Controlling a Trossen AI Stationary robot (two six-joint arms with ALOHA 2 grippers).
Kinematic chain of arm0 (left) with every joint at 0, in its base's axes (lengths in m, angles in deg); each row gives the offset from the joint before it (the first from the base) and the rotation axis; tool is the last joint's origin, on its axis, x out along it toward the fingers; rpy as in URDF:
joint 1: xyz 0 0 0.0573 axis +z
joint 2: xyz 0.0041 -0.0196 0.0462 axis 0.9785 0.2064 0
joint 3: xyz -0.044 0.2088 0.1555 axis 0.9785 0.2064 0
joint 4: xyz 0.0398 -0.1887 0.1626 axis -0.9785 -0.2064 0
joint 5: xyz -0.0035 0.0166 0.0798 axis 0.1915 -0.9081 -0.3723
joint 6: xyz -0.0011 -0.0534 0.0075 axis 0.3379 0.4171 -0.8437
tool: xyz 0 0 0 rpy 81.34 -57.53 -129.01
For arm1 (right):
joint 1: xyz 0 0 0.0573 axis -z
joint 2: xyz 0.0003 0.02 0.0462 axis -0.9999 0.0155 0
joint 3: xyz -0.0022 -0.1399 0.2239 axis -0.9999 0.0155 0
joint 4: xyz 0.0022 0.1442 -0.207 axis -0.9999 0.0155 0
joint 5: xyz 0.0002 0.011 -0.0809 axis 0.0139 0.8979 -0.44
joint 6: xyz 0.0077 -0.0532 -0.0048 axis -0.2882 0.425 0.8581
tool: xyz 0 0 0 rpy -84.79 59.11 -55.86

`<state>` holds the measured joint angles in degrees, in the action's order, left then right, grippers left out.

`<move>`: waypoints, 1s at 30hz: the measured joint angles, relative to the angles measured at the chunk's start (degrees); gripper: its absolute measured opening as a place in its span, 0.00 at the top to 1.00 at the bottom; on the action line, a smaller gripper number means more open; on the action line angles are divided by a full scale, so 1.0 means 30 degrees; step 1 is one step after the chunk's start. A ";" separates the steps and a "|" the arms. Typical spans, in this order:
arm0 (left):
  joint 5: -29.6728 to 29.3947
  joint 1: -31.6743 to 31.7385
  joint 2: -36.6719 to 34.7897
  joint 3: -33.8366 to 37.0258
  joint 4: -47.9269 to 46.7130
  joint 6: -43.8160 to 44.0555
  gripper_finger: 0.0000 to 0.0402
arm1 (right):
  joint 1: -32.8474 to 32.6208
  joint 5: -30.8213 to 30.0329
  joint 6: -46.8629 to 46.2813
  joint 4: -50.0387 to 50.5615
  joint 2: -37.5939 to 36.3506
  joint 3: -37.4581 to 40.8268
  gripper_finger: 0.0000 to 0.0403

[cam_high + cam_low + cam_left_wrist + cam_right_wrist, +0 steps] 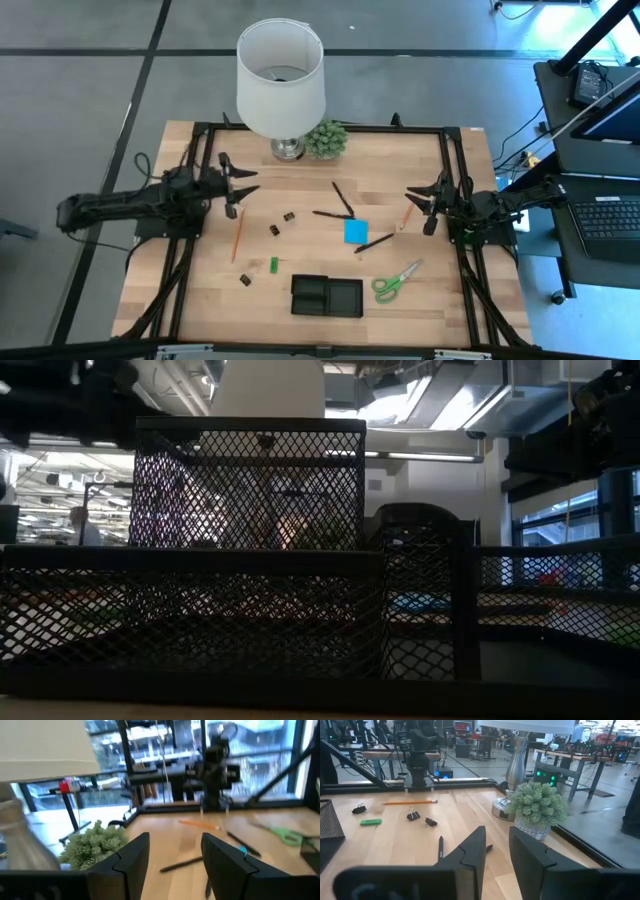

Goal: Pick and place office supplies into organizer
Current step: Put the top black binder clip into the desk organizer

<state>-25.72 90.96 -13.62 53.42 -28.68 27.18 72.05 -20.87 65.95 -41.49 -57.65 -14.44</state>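
**Operator A:** Checking status: where do both grippers stand relative to the supplies?

**Operator B:** The left gripper (240, 190) hangs at the table's left edge, fingers partly open with nothing between them. The right gripper (428, 208) waits at the right edge, fingers narrowly parted and empty. No item sits in the organizer (326, 296) yet, so the task appears to be at its start.

**Operator A:** Which item is nearest the left arm?

**Operator B:** The orange pencil (238, 237). From the left gripper it lies at roughly six o'clock in the high view, close by. Its long axis runs near twelve-to-six, slightly tilted.

**Operator A:** And the organizer?

**Operator B:** At about four o'clock from that pencil, near the table's front edge. The scissors (396, 282) lie just beside it at three o'clock; the blue pad (355, 231) sits between the arms.

**Operator A:** Requirement for the pick?

**Operator B:** Probably the fingers should close across the pencil's shaft, not along it.
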 joint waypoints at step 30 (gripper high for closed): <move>-0.7431 -0.7721 2.1064 -1.3695 -1.1306 0.4050 0.57 | 0.0004 0.0029 0.0011 -0.0007 0.0000 0.0003 0.78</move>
<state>-48.02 67.79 49.57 12.34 -62.59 39.33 72.07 -20.78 65.98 -41.51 -57.65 -14.43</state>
